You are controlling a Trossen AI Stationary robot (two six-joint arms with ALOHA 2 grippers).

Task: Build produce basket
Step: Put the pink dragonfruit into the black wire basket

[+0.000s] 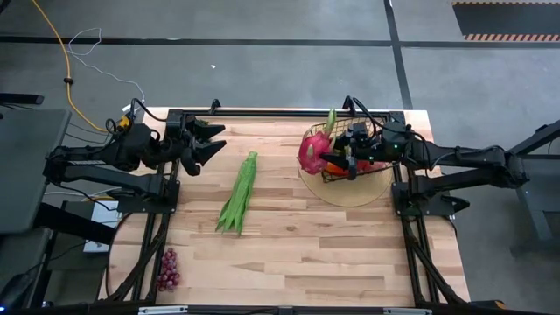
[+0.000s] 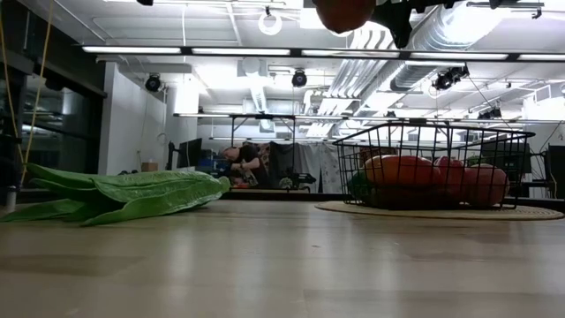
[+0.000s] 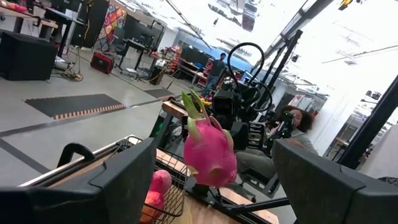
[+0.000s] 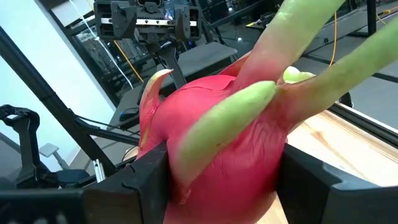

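The right gripper (image 1: 337, 150) is holding a pink dragon fruit (image 1: 311, 149) in the air over the left edge of the black wire basket (image 1: 346, 166), its 2 dark fingers (image 4: 140, 180) pressing against either side of the fruit. In the right wrist view the dragon fruit (image 4: 224, 149) is filling most of the frame, with its green leaf tips pointing away from the gripper. From table height only the rounded underside of the fruit (image 2: 344, 12) is showing, hanging well above the basket (image 2: 433, 166).

The basket is sitting on a round tan mat (image 1: 350, 191) near the table's right side, and it is already holding orange and reddish produce (image 2: 433, 181), with something green at its left end.

The left gripper (image 1: 206, 144) is waiting near the table's far-left corner with its jaws standing open and nothing between them; its wrist camera is looking across at the dragon fruit (image 3: 208, 152).

A long green leafy vegetable is lying on the wooden table (image 1: 289, 254) between the 2 arms, well apart from the basket. A bunch of dark purple grapes (image 1: 167, 269) is lying near the table's near-left corner.
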